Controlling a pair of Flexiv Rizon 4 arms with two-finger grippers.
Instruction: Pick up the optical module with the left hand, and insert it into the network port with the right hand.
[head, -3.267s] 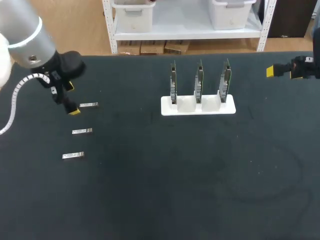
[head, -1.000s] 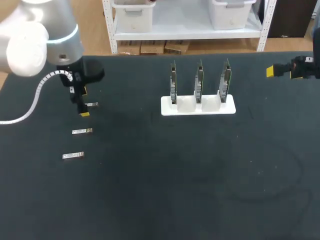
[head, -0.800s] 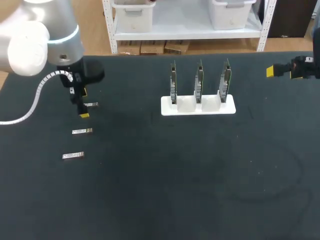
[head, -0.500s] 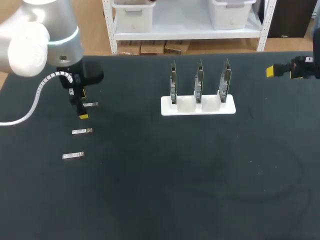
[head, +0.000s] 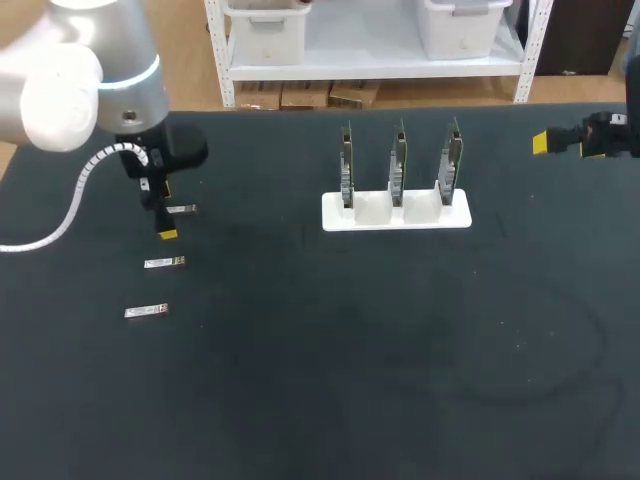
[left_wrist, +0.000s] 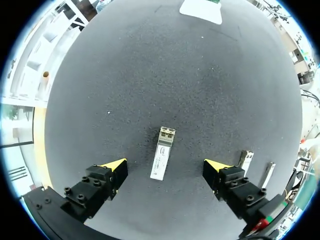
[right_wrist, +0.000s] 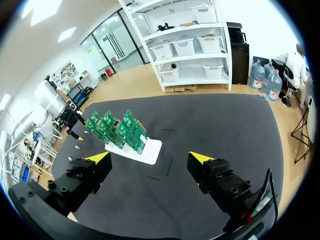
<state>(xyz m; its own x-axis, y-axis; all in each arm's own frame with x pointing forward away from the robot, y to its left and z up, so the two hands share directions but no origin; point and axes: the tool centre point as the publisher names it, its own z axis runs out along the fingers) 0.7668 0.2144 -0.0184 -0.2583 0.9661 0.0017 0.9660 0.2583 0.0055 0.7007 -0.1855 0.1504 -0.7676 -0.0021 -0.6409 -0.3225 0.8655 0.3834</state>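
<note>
Your left gripper (left_wrist: 165, 167) hangs low over the table (head: 350, 380) with its jaws spread wide, one yellow tip on each long side of the module (left_wrist: 162, 160). Nothing is gripped. The module lies flat on the dark mat between the fingers, clear of both, with its long axis running away from the wrist. That looks like a sensible line-up: the fingers would close across the narrow body, leaving the ends free for a handover.

In the head view, the left gripper (head: 166, 210) sits at the far end of a short row, right by that same module (head: 182, 209). The two other modules (head: 164, 263) lie nearer the front edge. They show up beside one finger in the wrist view, close but apart from it. Watch that side as you come down, because that finger has less room there.

Your right gripper (head: 545, 143) is parked at the far right of the table, well away from the action. Its own view shows the right gripper (right_wrist: 150, 159) wide open and empty, looking across at the white stand (right_wrist: 145, 150). The stand (head: 396, 212) holds three green boards (head: 398, 160) upright in a row, and the ports on them are too small to make out. The mat between the stand and either arm looks unobstructed.
</note>
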